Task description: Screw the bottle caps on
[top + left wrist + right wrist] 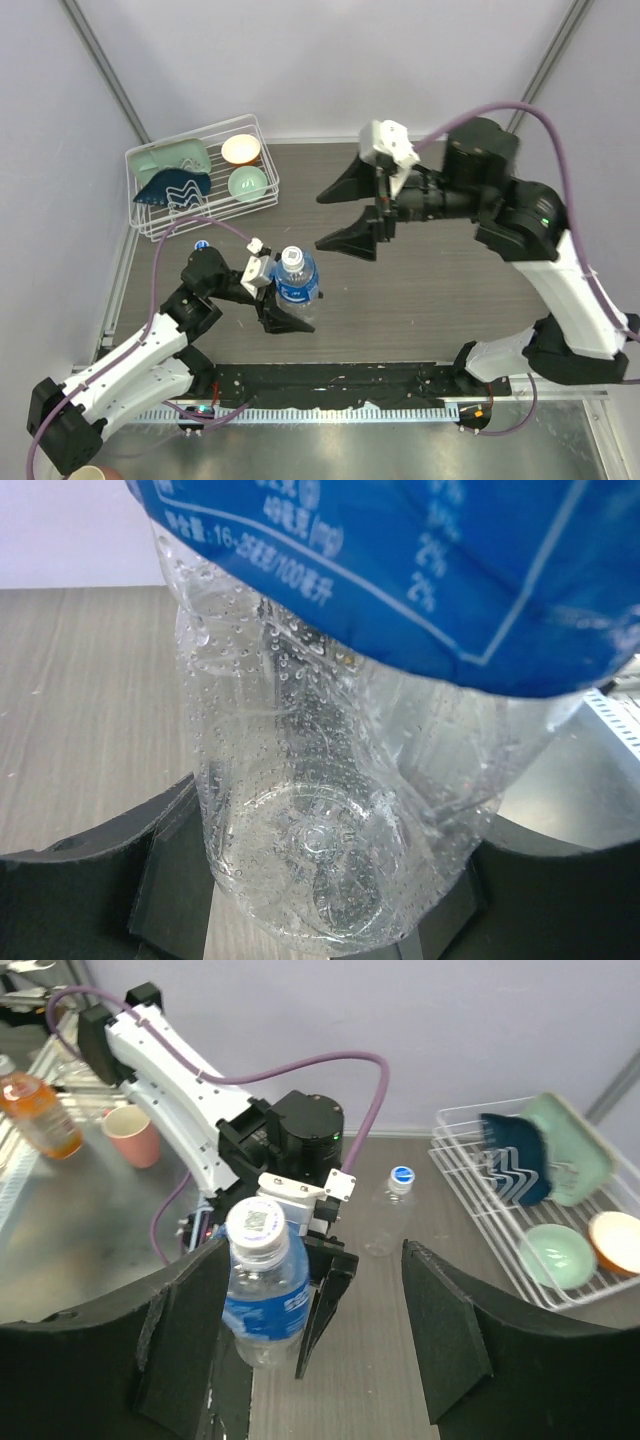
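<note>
My left gripper (283,297) is shut on the blue-labelled clear bottle (298,284) and holds it upright near the table's front. A white cap (291,257) sits on its neck; I cannot tell how tight. In the left wrist view the bottle (330,810) fills the space between the black fingers (90,880). My right gripper (352,215) is open and empty, above and to the right of the bottle. In the right wrist view its fingers (445,1335) frame the bottle (262,1295) and its cap (257,1225). The plain bottle (385,1215), with a blue-topped cap (402,1176), rests behind the left arm.
A white wire rack (150,220) at the back left holds green and blue dishes, a cream bowl (241,149) and a green bowl (247,183). Off the table's near side, the right wrist view shows a pink cup (134,1136) and an orange bottle (38,1112).
</note>
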